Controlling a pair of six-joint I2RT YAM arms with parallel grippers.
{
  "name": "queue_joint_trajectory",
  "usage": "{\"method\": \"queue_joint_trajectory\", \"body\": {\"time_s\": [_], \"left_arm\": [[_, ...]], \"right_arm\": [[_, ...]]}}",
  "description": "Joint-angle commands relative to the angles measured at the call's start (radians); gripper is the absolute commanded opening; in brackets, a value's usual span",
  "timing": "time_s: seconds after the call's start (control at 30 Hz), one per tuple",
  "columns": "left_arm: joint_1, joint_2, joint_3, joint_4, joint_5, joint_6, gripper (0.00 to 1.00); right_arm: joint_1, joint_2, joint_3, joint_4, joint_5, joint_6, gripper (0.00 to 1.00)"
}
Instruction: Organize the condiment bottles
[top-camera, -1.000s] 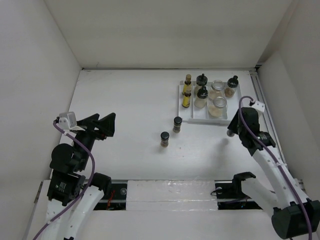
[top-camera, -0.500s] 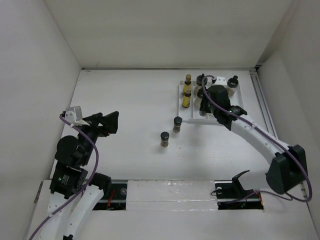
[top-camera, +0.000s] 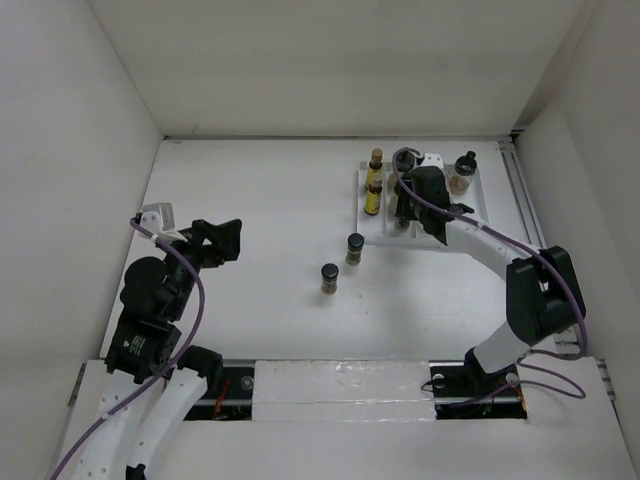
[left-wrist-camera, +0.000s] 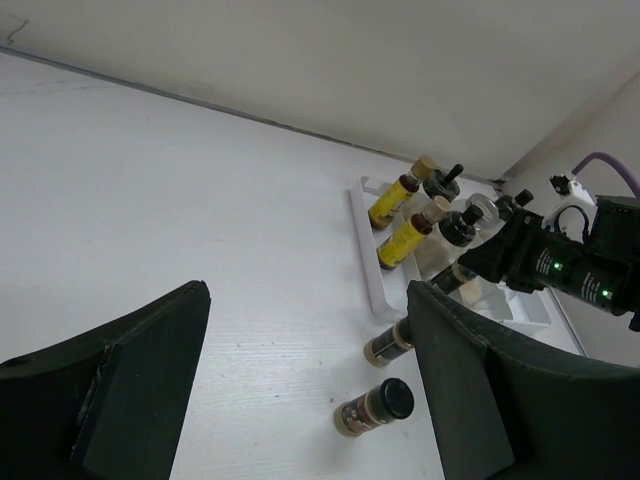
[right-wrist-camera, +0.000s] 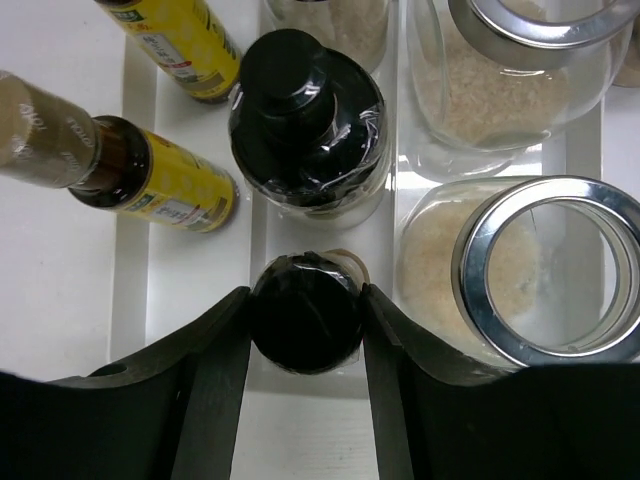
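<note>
Right jaws: clenched on small dark black-capped glass jar, 6 o'clock end of white divided plastic tray.
Release: only once upright.
Left jaws: released.

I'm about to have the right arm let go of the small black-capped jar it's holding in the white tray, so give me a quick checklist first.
1. Right gripper shut on the small black-capped jar: ok.
2. Jar in the same compartment of the white plastic tray as the larger black-capped bottle: ok.
3. Jar base resting on tray floor: cannot tell.
4. Room for fingers to open beside the silver-lidded glass jar: tight, cannot tell.
5. Left gripper open, away from tray: ok.
</note>
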Motion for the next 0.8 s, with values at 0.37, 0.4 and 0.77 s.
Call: {"method": "queue_joint_trajectory", "body": {"time_s": [0.37, 0.4, 0.77], "left_arm": [[0.005, 0.04, 0.015, 0.047, -0.031, 0.013, 0.76], [0.005, 0.04, 0.015, 0.047, -0.031, 0.013, 0.76], [0.005, 0.071, 0.015, 0.047, -0.04, 0.013, 0.79]], "right_arm": [[-0.039, -0.019, -0.031, 0.12, -0.11, -0.016, 0.76], [-0.039, -0.059, -0.031, 0.12, -0.087, -0.016, 0.77], [0.265, -0.406, -0.2, 0.23, 0.082, -0.097, 0.91]]}}
